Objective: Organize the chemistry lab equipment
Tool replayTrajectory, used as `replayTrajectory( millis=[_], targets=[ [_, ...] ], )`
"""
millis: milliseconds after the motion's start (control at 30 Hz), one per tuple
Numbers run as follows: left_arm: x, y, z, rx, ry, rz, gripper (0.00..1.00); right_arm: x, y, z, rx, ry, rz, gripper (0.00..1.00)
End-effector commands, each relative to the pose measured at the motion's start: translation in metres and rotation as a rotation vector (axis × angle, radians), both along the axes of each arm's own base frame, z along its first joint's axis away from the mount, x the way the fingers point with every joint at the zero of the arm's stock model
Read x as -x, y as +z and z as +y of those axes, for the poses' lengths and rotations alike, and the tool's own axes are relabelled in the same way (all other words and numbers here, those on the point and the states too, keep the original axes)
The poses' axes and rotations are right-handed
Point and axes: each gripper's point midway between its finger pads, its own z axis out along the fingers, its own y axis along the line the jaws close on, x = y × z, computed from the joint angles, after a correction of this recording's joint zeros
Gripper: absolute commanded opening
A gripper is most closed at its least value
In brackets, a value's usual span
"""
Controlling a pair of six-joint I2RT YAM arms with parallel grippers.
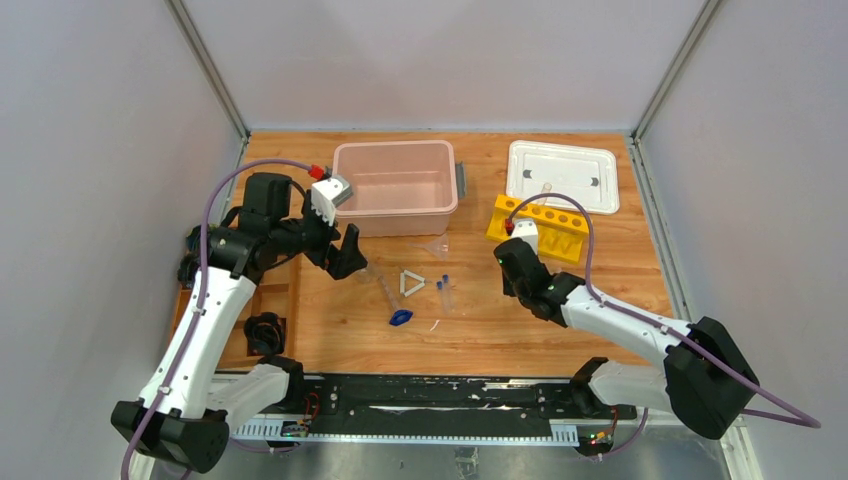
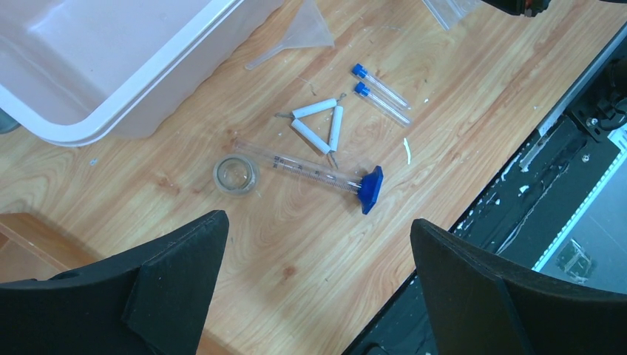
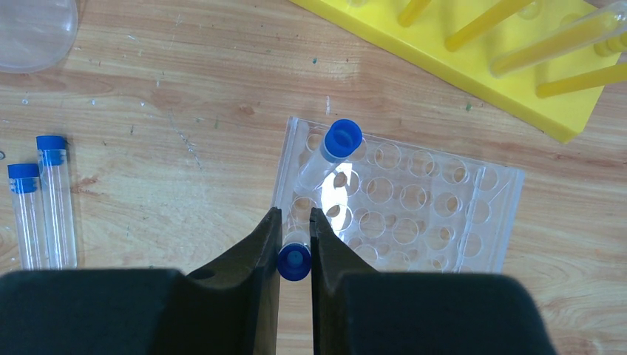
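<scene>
My right gripper (image 3: 295,214) is shut on a blue-capped clear tube (image 3: 294,262), held upright over the near-left corner of the clear tube rack (image 3: 414,214). Another capped tube (image 3: 342,140) stands in that rack. The yellow rack (image 3: 473,66) lies just beyond. Two capped tubes (image 3: 41,200) lie on the table to the left. My left gripper (image 2: 318,222) is open and empty, above the table. Below it lie a white triangle (image 2: 318,127), a graduated cylinder (image 2: 310,168) with a blue base (image 2: 371,188), a small clear beaker (image 2: 236,174) and a funnel (image 2: 299,33).
The pink bin (image 1: 395,185) stands at the back centre, close to my left gripper (image 1: 345,252). The white lid (image 1: 562,175) lies at the back right, behind the yellow rack (image 1: 540,228). A black rail (image 1: 430,395) runs along the near edge.
</scene>
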Motion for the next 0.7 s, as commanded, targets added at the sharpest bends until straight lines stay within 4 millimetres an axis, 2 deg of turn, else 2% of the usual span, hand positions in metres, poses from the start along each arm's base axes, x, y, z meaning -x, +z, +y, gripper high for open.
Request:
replayTrajectory(
  millis=[0,267,333,467,500,667],
  targets=[
    [-0.001,0.013,0.0,0.006,0.0,-0.043,1.0,-0.001,-0.008,-0.012,0.026,-0.054,-0.001,0.0],
    [-0.002,0.016,0.002,0.001,0.014,-0.054,1.0,0.001,-0.005,-0.01,0.011,-0.036,-0.003,0.0],
    [-0.003,0.016,0.002,0.0,0.015,-0.055,1.0,0.002,-0.007,-0.01,0.011,-0.032,0.003,0.05],
    [-0.004,0.017,0.003,0.001,0.024,-0.051,1.0,0.006,-0.009,-0.009,-0.006,-0.027,0.017,0.3],
    [-0.004,0.018,0.003,0.002,0.029,-0.049,1.0,0.007,-0.008,-0.009,-0.013,-0.031,0.016,0.33],
    [-0.004,0.022,0.002,0.011,0.029,-0.052,1.0,0.011,0.001,-0.014,-0.053,-0.052,-0.024,0.32]
  ],
)
